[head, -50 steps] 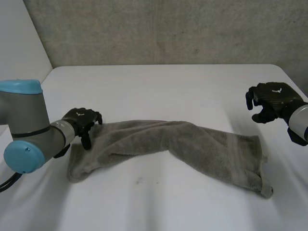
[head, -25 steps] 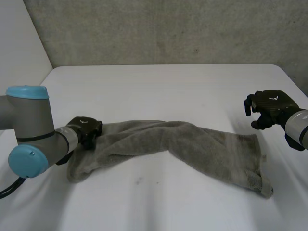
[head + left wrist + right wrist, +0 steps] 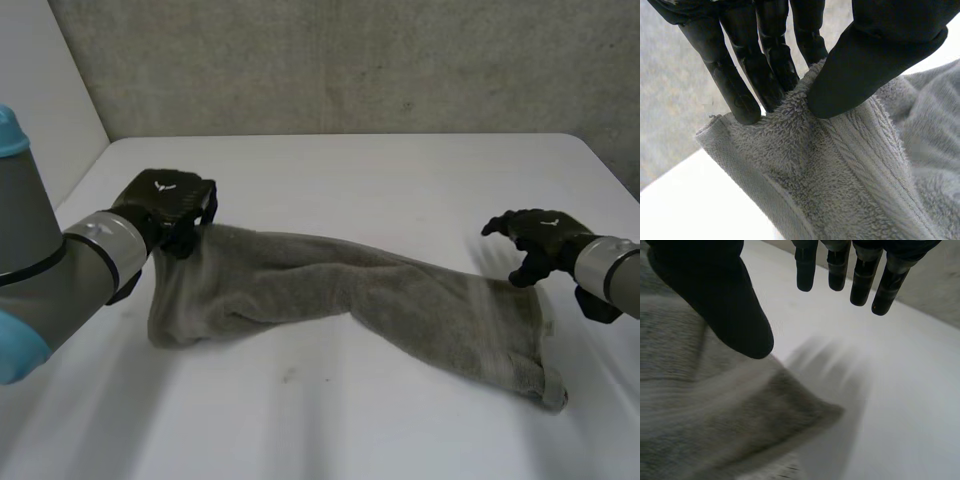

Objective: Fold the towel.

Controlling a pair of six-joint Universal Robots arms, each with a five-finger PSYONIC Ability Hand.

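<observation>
- Towel (image 3: 340, 300): grey terry, bunched and twisted into a long strip on the white table (image 3: 350, 170), near the table's middle. In the head view its long axis runs from roughly 10 o'clock to 4 o'clock.
- 10 o'clock end is lifted off the table and the rest lies flat. The 4 o'clock end spreads wider, with its hem edge showing.
- Left hand (image 3: 168, 205): at the towel's 10 o'clock end, closed on the far corner. The left wrist view shows the hem pinched between thumb (image 3: 875, 65) and fingers (image 3: 740, 90).
- Right hand (image 3: 535, 240): at 12 o'clock of the towel's 4 o'clock end, just beside the far corner. Fingers are straight and spread wide, thumb apart, holding nothing. Can't tell if the thumb tip touches the cloth.
- Key relation: the free corner lies under and toward 6 o'clock from the right hand, which is much the nearer hand to it.
- Judgement: the next step is probably to drop the right hand onto that corner and pinch it, so both ends can be stretched out. The twist mid-strip could make the fold uneven.
</observation>
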